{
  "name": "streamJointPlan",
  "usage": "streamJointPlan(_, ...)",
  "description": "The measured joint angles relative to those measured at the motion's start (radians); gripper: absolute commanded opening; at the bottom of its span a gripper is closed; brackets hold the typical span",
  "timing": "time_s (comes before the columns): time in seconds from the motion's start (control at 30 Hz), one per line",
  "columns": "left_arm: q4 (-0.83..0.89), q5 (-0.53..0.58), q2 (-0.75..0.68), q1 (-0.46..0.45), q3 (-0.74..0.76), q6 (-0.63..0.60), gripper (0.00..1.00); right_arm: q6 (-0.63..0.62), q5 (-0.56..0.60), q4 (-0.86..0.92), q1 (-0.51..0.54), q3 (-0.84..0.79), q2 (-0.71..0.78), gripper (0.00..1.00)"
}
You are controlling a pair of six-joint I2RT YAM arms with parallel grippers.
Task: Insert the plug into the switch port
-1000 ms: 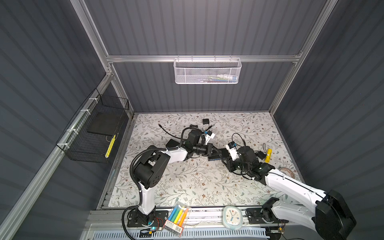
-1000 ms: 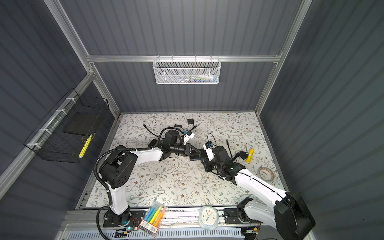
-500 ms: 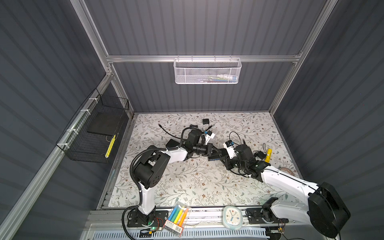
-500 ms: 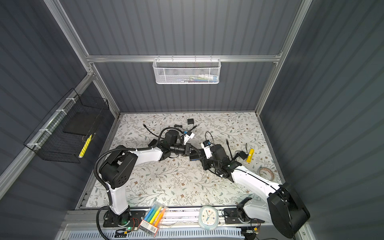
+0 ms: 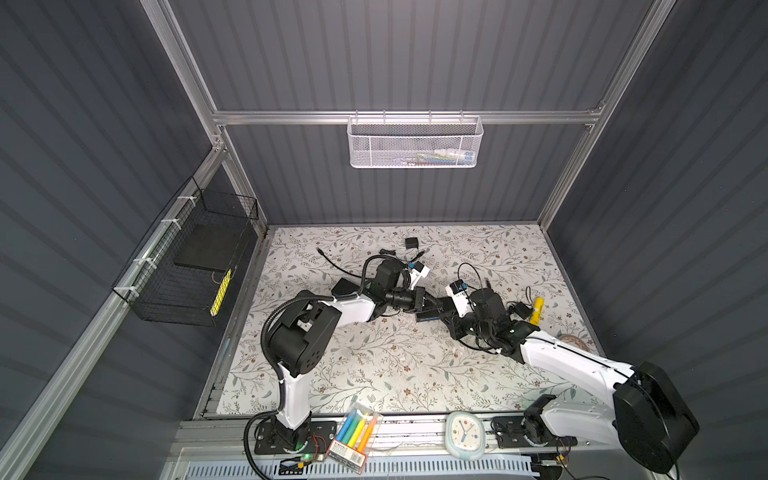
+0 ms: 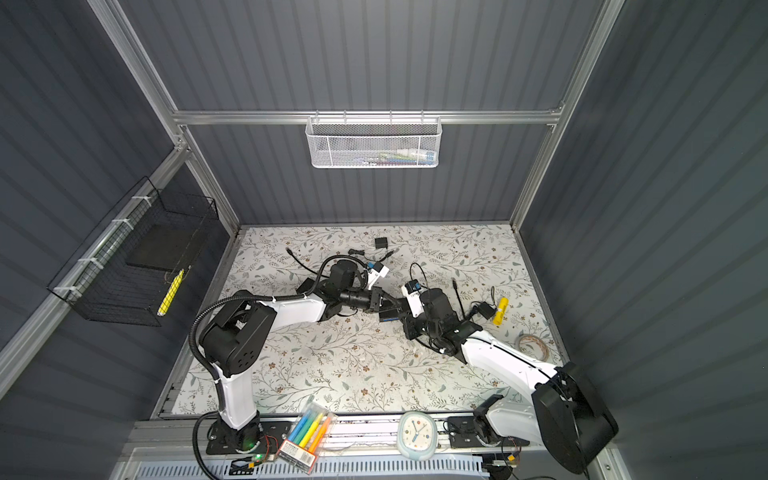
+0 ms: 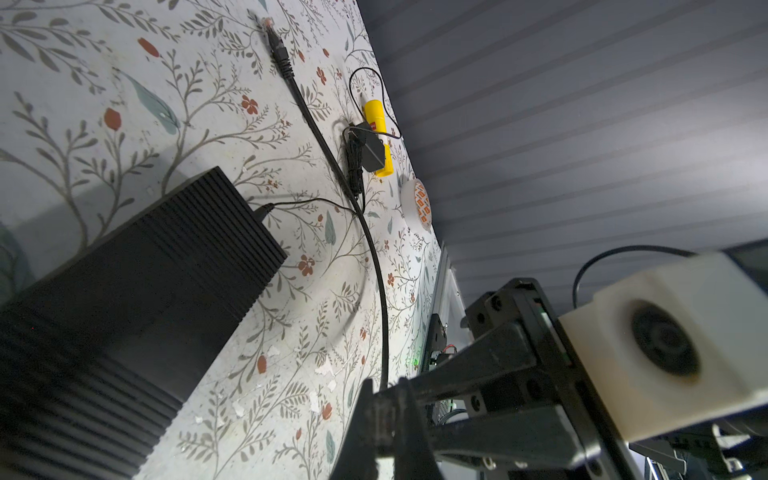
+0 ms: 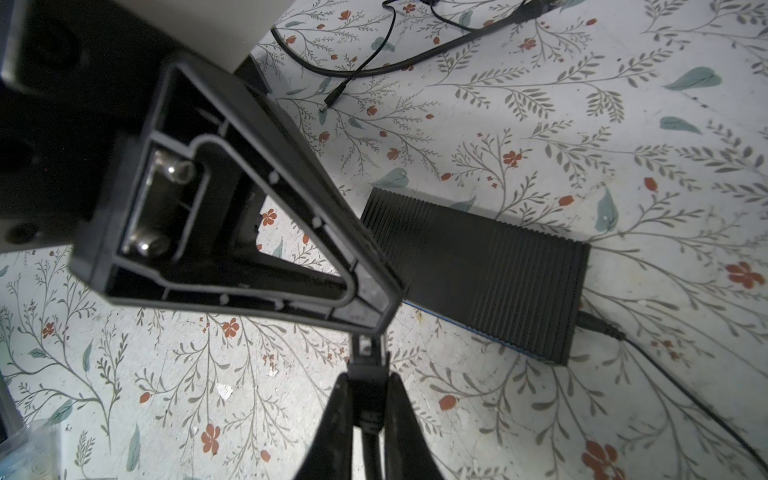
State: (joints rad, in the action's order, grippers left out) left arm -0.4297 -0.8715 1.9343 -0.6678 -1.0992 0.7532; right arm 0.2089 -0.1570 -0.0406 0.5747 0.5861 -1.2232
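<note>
Right gripper [image 8: 368, 386] slid in and closed: we see its fingers [image 8: 332, 424] clenched on the plug [image 8: 366, 353], left gripper [image 7: 386, 399] also clenched on it, plug in the air, well higher than the switch [image 8: 478, 270], not touching.

The table [image 5: 374, 353] is white, strewn with grey-green sprigs and red flowers. The switch [image 8: 478, 266] is ribbed black with a blue edge, the cable [image 7: 377, 266] black, the tube [image 7: 372, 113] yellow, the tape roll [image 7: 420, 203] white with orange marks.
</note>
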Motion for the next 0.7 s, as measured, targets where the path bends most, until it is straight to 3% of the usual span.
streamJointPlan(0.07,-0.003,0.0,0.003,0.0,0.0,0.003,0.05,0.0,0.0,0.0,0.0,0.0,-0.002,0.0)
streamJointPlan(0.13,-0.005,0.003,0.004,0.0,0.0,0.004,0.26,0.0,0.0,0.0,0.0,0.0,-0.005,0.0)
streamJointPlan(0.27,0.001,0.009,0.003,0.011,0.001,-0.008,0.52,0.0,0.0,0.018,0.0,0.003,-0.01,0.0)
streamJointPlan(0.43,0.163,0.048,0.003,0.056,-0.058,-0.106,0.56,0.008,0.019,0.087,0.0,0.005,-0.019,0.0)
streamJointPlan(0.7,0.422,0.169,0.074,0.093,-0.401,-0.337,0.55,0.039,0.047,0.221,0.0,0.049,-0.161,0.0)
